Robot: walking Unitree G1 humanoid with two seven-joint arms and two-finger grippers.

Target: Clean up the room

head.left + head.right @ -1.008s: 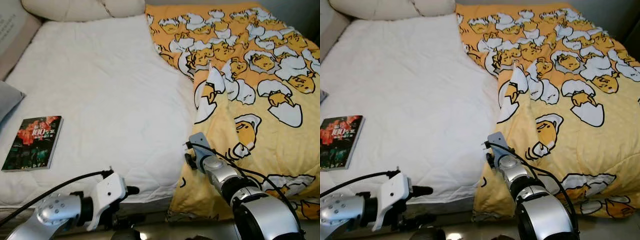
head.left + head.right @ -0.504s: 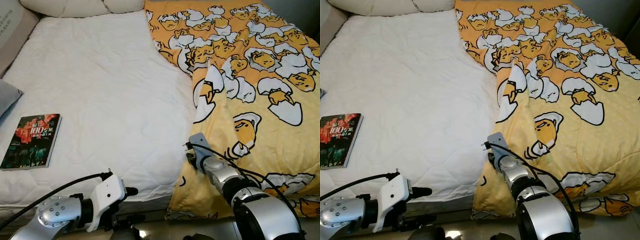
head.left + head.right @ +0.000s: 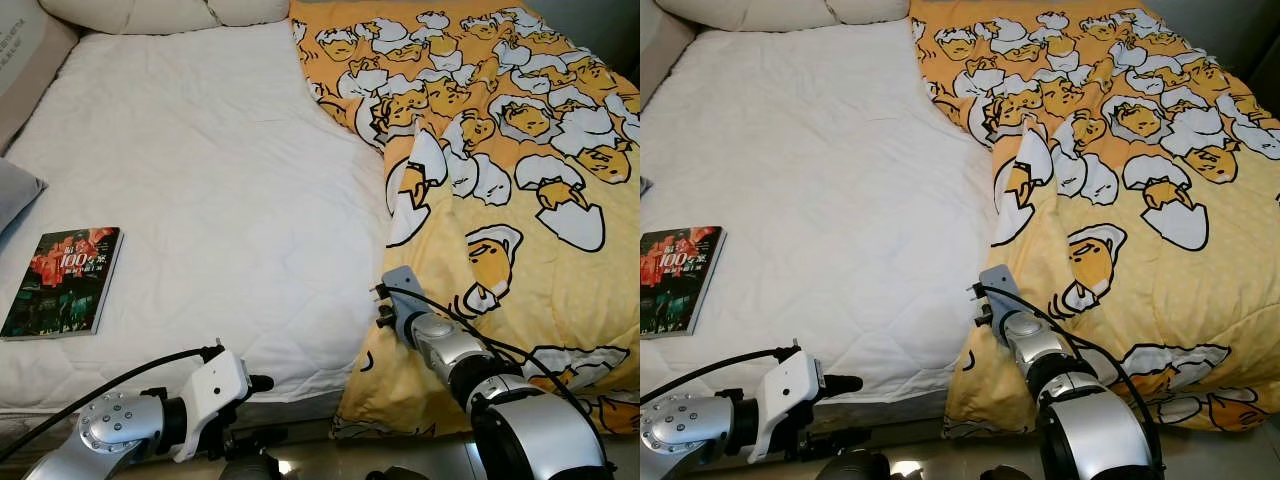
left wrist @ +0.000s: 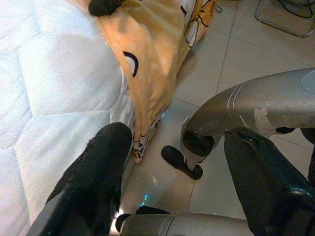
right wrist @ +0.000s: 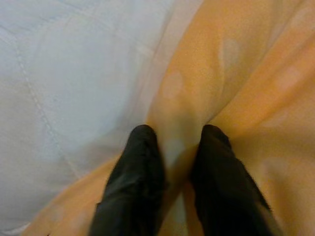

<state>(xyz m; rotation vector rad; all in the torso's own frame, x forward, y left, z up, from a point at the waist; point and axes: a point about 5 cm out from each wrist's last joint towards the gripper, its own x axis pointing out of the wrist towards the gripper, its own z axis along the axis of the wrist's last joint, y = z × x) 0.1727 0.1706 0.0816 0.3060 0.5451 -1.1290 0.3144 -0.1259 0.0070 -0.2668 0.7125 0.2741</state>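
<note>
A book with a dark red-and-green cover lies flat near the left edge of the bed, on the white quilted mattress cover, well apart from both arms. A grey pillow corner sits just beyond it at the frame's left edge, and cream pillows line the head of the bed.

The left tool hangs low past the foot of the mattress (over the tiled floor), its two black fingers spread apart with nothing between them.

Further right, the yellow duvet printed with egg characters covers the right half of the bed, its inner edge folded back along the middle and its lower corner drooping over the foot of the mattress. The right tool is at that inner edge near the foot of the bed; in the right wrist view its fingers are drawn close together, pinching a fold of the duvet fabric where it meets the white cover.
</note>
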